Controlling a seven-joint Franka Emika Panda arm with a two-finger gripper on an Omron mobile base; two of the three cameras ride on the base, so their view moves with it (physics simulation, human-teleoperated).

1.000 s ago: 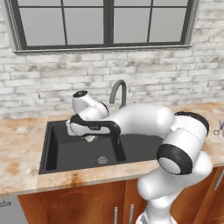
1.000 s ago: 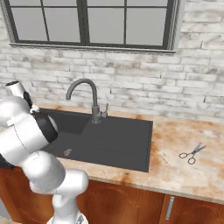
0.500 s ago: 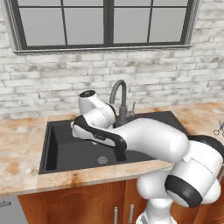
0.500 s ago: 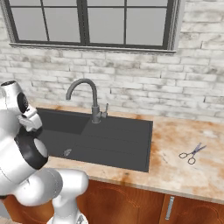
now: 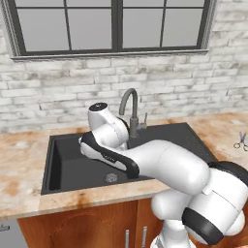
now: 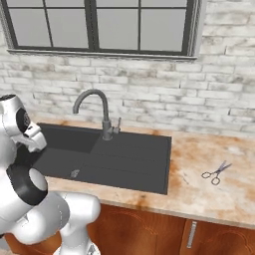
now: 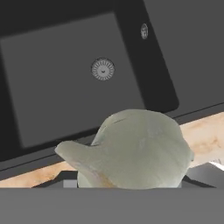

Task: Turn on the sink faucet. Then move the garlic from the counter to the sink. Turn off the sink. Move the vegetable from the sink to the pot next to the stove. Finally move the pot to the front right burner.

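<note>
Garlic above the black sink

The off-white garlic, pointed tip to the hand view's left, sits close before the camera over the sink basin and its round drain. The grey gooseneck faucet stands at the far rim on the mottled beige counter.

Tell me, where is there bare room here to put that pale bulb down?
The matte black sink basin is bare around its round metal drain, and the flat drainboard right of the dark gooseneck faucet is free. The mottled beige counter is open up to the scissors. The off-white garlic bulb sits in the pincer.
</note>
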